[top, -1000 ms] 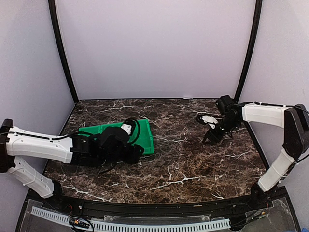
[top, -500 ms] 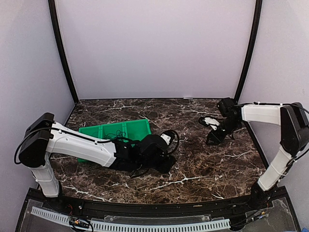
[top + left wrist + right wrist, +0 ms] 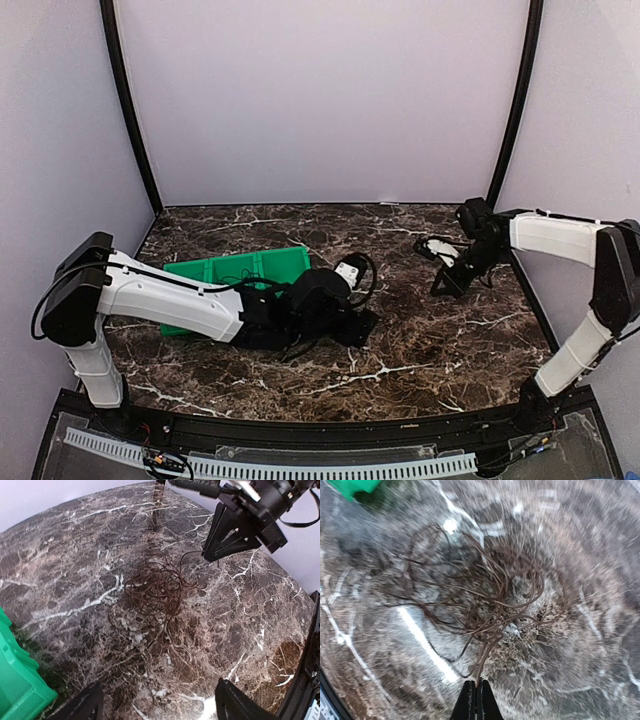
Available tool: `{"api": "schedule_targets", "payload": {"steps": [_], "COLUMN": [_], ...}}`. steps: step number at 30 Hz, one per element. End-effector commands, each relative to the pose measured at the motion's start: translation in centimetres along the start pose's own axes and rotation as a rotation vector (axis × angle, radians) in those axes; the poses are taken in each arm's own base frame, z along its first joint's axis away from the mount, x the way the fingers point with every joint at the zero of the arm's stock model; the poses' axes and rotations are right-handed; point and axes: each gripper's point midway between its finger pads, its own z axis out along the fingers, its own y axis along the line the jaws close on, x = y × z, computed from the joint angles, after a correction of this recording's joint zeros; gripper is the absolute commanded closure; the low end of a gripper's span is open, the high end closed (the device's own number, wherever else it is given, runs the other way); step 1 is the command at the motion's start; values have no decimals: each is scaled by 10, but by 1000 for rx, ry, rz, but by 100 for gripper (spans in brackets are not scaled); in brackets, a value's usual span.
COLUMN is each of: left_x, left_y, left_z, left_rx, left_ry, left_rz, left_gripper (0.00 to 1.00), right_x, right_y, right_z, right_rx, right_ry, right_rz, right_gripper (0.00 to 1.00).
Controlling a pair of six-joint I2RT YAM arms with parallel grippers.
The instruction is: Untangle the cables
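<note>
Centrally, a little to the right on the table [image 3: 430, 345], whose dark brown marble-patterned top is veined in white, the cables [image 3: 159, 587] are laid as one loose bunch of very thin, wiry, dark loops. Separate colours cannot be told apart in it. A few single strands are curled outward from the bunch over the stone.

From the top view the bunch can hardly be made out against the dark surface; its shape is given only by the two wrist views. The bin [image 3: 230, 268], of smooth green plastic, rectangular and divided into compartments, is seen in full outline only from above, at the left, partly covered by the left arm. Only one bright corner of it is caught in each wrist view, and the right wrist view is smeared toward its edges.

The left fingers [image 3: 82, 707] are spread wide on the near side of the bunch, and nothing is held or touched by them. The right fingers [image 3: 470, 702] are pressed together, and one strand from the bunch is seen running straight into their tips, pinched there.
</note>
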Motion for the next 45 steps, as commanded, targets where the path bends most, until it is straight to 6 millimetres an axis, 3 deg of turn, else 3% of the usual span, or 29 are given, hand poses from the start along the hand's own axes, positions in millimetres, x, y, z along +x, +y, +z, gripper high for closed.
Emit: {"api": "schedule_targets", "payload": {"steps": [1, 4, 10, 14, 20, 23, 28, 31, 35, 40, 42, 45], "left_x": [-46, -59, -95, -112, -118, -110, -93, -83, -74, -56, -52, -52], "left_y": [-9, -27, -57, -62, -80, -90, -89, -81, -75, -72, -71, -68], "left_z": [-2, 1, -3, -2, 15, 26, 47, 53, 53, 63, 63, 52], "left_rx": [3, 72, 178, 170, 209, 258, 267, 273, 317, 352, 357, 373], "left_ry": [-176, -222, -368, -444, -497, -481, -440, -432, -456, -427, -419, -421], "left_rz": [26, 117, 175, 189, 263, 281, 272, 238, 209, 182, 171, 141], "left_gripper": [19, 21, 24, 27, 32, 35, 64, 74, 75, 76, 76, 75], "right_x": [-36, -45, -53, -60, -75, -83, -101, -114, -130, -142, -144, -143], "right_y": [31, 60, 119, 141, 163, 167, 177, 186, 197, 210, 208, 201], "right_z": [-69, -98, -134, -155, -192, -209, -243, -278, -322, -356, -357, -343], "right_rx": [8, -20, -114, -150, -208, -201, -192, -171, -143, -191, -189, -197], "right_ry": [-182, -261, -354, -410, -499, -538, -619, -698, -807, -888, -895, -875], "right_rz": [-145, -248, -415, -467, -515, -533, -572, -617, -675, -713, -706, -672], "right_gripper": [100, 100, 100, 100, 100, 100, 100, 100, 100, 100, 100, 100]}}
